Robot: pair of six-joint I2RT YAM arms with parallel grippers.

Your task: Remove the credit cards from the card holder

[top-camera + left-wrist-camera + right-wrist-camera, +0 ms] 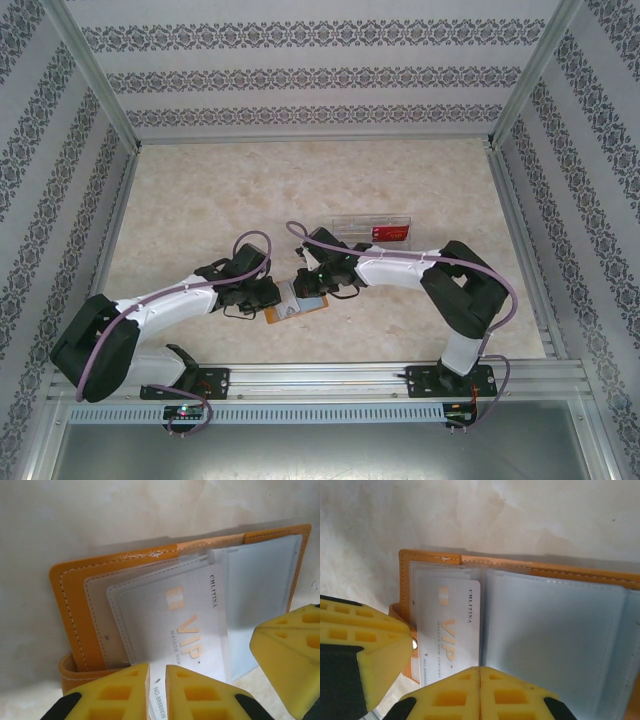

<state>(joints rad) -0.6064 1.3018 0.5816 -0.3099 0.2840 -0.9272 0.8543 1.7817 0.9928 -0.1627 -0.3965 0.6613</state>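
The credit card [185, 625], likely light, stiff and slick, suits the left gripper's [157, 675] part-open jaws around its edge jutting from the card holder [70, 610]; the right gripper [480, 675] sits closed.

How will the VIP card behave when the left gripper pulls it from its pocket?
The VIP card looks thin, flat and glossy: probably stiff, light and slippery in the left gripper. The card holder has soft-looking clear pockets that may cling and drag along.
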